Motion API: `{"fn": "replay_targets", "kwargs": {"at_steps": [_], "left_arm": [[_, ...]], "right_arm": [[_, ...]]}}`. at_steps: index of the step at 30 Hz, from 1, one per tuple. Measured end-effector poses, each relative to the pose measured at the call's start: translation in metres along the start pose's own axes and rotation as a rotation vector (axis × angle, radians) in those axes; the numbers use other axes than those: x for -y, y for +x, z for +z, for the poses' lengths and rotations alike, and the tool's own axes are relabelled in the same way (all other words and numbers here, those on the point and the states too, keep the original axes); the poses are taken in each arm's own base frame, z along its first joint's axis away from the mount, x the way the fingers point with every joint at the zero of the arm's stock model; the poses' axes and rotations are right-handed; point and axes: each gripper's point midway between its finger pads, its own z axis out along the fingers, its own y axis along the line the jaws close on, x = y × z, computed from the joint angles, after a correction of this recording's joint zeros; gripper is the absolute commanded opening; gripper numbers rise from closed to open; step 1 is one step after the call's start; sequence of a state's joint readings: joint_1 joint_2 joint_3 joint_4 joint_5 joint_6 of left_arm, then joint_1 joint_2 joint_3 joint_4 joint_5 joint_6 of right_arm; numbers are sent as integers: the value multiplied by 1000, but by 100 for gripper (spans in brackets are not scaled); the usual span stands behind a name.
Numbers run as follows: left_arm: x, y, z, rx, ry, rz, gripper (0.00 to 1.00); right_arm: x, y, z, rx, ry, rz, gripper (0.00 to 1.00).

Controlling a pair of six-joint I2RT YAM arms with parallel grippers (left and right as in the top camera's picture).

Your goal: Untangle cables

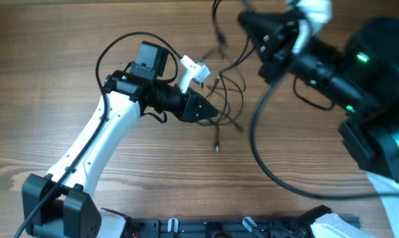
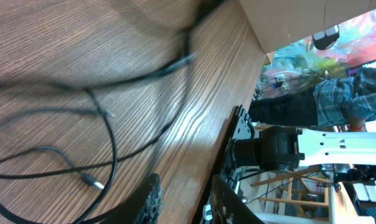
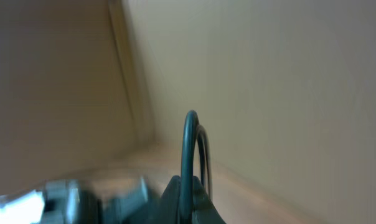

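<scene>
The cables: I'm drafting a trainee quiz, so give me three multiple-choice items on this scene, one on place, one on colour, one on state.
1. Where do most of the cables lie? A. loose on the table; B. in a box; C. on a hook.
2. What colour is the table? A. white; B. wood brown; C. blue.
3. The jaws of the left gripper are: A. shut on a cable; B. shut, empty; C. open, empty.
1 A: the overhead view shows thin strands spread on the wood. 2 B: brown grain shows throughout. 3 C: the left wrist view shows bare wood between them.
</scene>
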State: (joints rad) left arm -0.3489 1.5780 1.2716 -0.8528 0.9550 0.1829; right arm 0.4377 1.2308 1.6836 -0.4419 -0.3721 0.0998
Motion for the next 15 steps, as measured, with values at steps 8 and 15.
{"fn": "replay_targets", "kwargs": {"at_steps": [8, 15], "left_arm": [[0, 1, 0, -3, -3, -3, 27], [-1, 1, 0, -3, -5, -4, 27]], "right_arm": [[-4, -3, -38, -32, 72, 125, 100], [61, 172, -51, -703, 455, 278, 100]]}}
